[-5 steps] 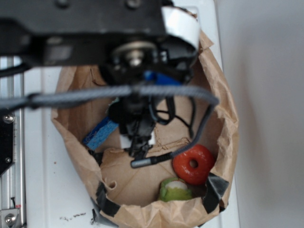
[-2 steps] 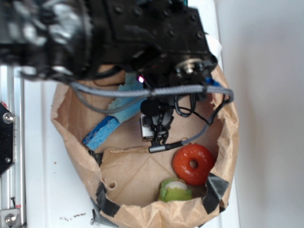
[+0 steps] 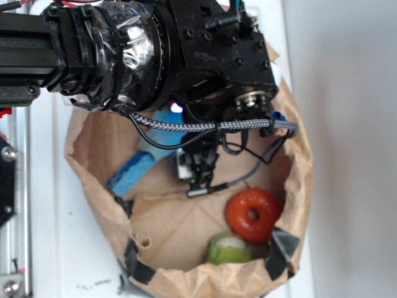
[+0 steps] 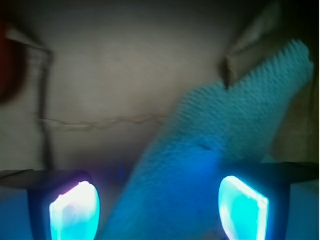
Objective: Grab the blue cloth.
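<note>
The blue cloth (image 4: 210, 130) is a pale teal woven rag lying on the brown paper and running from between my jaws up to the right. In the exterior view it (image 3: 158, 119) shows from under the arm down to the bag's left wall. My gripper (image 4: 159, 205) is open, one glowing pad on each side of the cloth's near end, not closed on it. In the exterior view the gripper (image 3: 200, 172) hangs inside the paper bag (image 3: 298, 167), just right of the cloth.
The far end of the cloth lies at the bag's left wall. An orange ring (image 3: 252, 215) and a green-white piece (image 3: 229, 248) sit at the front right. The bag's crumpled walls enclose everything. A metal rail (image 3: 12, 205) runs along the left.
The arm has swung down and across over the bag, and the gripper has shifted slightly right. The cloth, seen beside the arm 0.4 s ago, is still largely in view.
</note>
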`<control>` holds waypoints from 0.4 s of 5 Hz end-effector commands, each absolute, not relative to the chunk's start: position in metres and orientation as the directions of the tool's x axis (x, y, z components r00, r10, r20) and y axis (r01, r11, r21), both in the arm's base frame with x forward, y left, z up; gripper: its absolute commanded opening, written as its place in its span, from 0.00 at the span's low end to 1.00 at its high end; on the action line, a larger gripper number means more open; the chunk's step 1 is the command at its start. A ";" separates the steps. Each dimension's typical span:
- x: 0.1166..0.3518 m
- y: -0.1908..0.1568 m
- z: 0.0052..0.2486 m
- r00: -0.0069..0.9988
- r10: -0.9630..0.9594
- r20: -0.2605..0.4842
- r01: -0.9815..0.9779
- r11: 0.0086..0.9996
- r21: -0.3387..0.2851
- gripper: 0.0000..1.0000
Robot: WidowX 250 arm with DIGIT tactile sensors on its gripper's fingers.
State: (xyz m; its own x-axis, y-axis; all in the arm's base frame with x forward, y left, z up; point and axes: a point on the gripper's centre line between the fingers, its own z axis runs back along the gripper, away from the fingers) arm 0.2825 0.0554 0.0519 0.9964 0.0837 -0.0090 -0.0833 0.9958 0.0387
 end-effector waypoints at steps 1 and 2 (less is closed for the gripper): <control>0.268 0.063 0.062 0.994 0.077 0.074 -0.087 0.987 0.135 0.00; 0.260 0.064 0.069 0.993 0.061 0.104 -0.076 0.987 0.141 0.00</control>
State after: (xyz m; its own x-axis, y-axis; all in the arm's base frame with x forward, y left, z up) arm 0.2544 0.0606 0.0528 0.9967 0.0670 0.0451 -0.0721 0.9896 0.1243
